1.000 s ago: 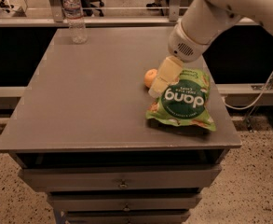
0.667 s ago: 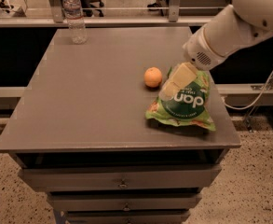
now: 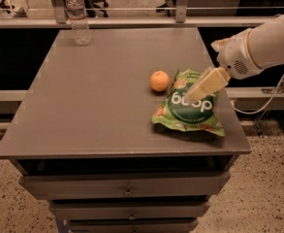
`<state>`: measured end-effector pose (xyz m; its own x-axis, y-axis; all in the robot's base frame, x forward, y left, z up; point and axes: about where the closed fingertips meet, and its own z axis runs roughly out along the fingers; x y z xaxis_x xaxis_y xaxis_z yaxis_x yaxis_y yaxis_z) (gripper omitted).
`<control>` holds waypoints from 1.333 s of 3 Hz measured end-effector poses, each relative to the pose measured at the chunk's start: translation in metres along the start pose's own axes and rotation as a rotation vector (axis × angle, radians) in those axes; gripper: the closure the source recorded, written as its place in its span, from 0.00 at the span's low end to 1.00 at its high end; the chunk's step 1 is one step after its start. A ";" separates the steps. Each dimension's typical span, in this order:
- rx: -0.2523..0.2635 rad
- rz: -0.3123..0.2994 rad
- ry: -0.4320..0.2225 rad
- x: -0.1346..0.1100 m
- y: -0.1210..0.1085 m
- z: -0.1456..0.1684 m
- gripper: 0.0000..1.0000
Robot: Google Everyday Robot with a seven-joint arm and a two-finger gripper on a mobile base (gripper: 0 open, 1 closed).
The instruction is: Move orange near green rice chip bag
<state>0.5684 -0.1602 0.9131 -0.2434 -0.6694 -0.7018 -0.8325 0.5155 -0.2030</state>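
The orange rests on the grey table top, just left of the upper left corner of the green rice chip bag, very close to it or touching. The bag lies flat near the table's right edge. My gripper hangs above the bag's upper middle, pointing down and to the left, to the right of the orange and apart from it. It holds nothing that I can see. The white arm comes in from the right edge of the view.
A clear plastic water bottle stands at the table's far left corner. The table has drawers below its front edge. A rail and chair legs lie behind the table, and cables hang at the right.
The gripper has moved right and away from the orange, which now sits in full view beside the bag. The arm has swung toward the right edge.
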 end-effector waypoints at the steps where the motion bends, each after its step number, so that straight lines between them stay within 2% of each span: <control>1: 0.002 -0.032 -0.048 -0.010 -0.010 0.017 0.00; 2: 0.036 -0.109 -0.111 -0.035 -0.040 0.028 0.00; 3: 0.109 -0.212 -0.185 -0.075 -0.079 0.025 0.00; 4: 0.219 -0.287 -0.241 -0.106 -0.117 -0.002 0.00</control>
<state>0.6907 -0.1503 1.0122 0.1271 -0.6715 -0.7300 -0.7179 0.4455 -0.5349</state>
